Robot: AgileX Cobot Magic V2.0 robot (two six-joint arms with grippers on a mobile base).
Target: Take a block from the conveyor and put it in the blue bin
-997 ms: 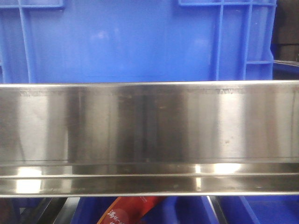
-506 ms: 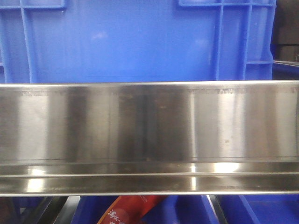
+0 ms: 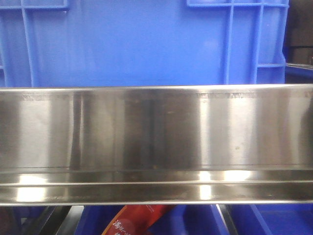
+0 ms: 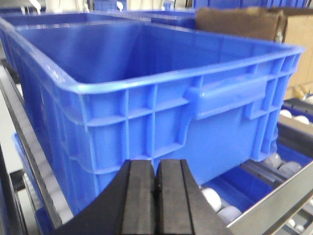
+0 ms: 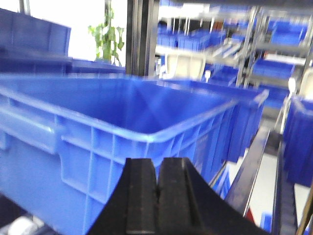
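1. Since a second ago nothing in the front view has shifted; only the bright reflections on the brushed stainless-steel rail (image 3: 156, 142) have slid a little along its face.
2. That rail runs across the whole front view, and behind it rises the ribbed wall of the large bright blue plastic bin (image 3: 142, 44).
3. Below the rail, a red printed packet (image 3: 139, 220) shows at the bottom edge, with more blue plastic either side of it.
4. My left pincer (image 4: 155, 196) is clenched: its two black pads press flat together with nothing between them.
5. From my left wrist I see the blue bin (image 4: 146, 122) just ahead of the pads, its thick rim and moulded handle facing me and its smooth inside bare as far as I can see.
6. It sits on white rollers (image 4: 215, 200) between grey metal side rails (image 4: 274, 200), and a brown cardboard box (image 4: 244, 22) stands behind its far corner.
7. My right pincer (image 5: 157, 196) is likewise clenched, pads meeting, holding nothing.
8. From my right wrist a blue crate (image 5: 122, 147) of the same kind lies just ahead, rim towards me; I cannot tell whether it is the same one.
9. Further back stand shelves stacked with more blue crates (image 5: 274, 63), blurred, and a green plant (image 5: 108, 41) by the bright window.
10. The block does not show in any view.
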